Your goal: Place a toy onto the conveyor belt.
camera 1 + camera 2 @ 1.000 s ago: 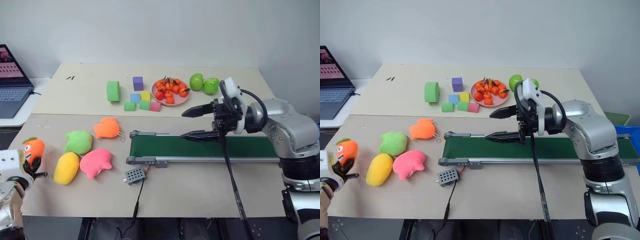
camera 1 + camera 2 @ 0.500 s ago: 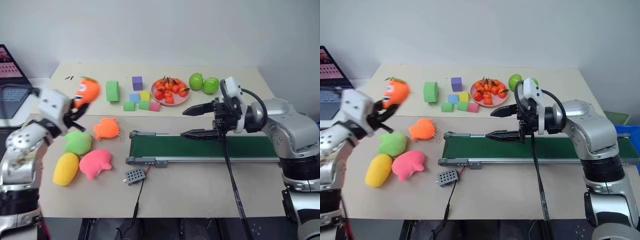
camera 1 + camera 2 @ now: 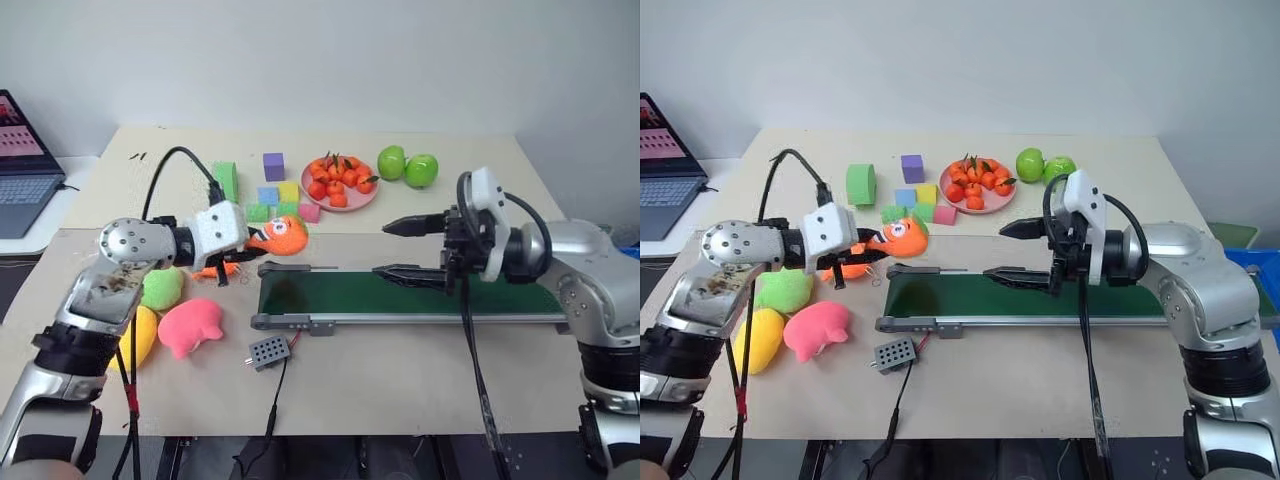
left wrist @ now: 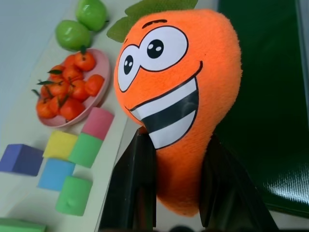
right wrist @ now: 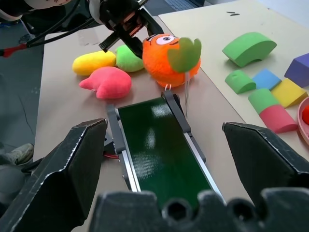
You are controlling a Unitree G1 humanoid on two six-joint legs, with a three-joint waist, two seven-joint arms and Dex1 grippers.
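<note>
Nearest the table's front edge, a small grey perforated box (image 3: 270, 351) with a red-and-black lead sits on the matte beige tabletop (image 3: 400, 370), just in front of the conveyor belt (image 3: 400, 296), a long, flat, dark green strip with a slight sheen, carried in a grey metal frame with a roller at its left end. To the left lie soft rounded plush shapes: a yellow one (image 3: 135, 336), a pink one (image 3: 192, 325) and a lime-green one (image 3: 163, 287), close together, with a paler orange plush (image 3: 215, 268) partly hidden behind the left arm. The left arm is bent at the elbow and reaches across toward the belt's left end, its left gripper (image 3: 247, 240) pointing forward and to the right, slightly downward, its two black fingers (image 4: 133, 193) clamped on the narrow lower end of the toy (image 3: 280, 235). The toy is a fuzzy deep orange plush, carrot-like, with a printed white-and-black grinning face and green felt leaves; it hangs in the air just behind the belt's left roller end, its long axis roughly level, leafy end pointing away from the gripper, toward the right. The right arm reaches in from the right, its right gripper (image 3: 402, 249) pointing left over the middle of the belt, fingers spread wide and holding nothing. Farther back are foam blocks (image 3: 278, 197) in green, purple, blue, yellow and pink, a pink plate (image 3: 340, 188) of small oranges, and two glossy green apples (image 3: 407, 167). A laptop (image 3: 25, 165) stands open at far left.
</note>
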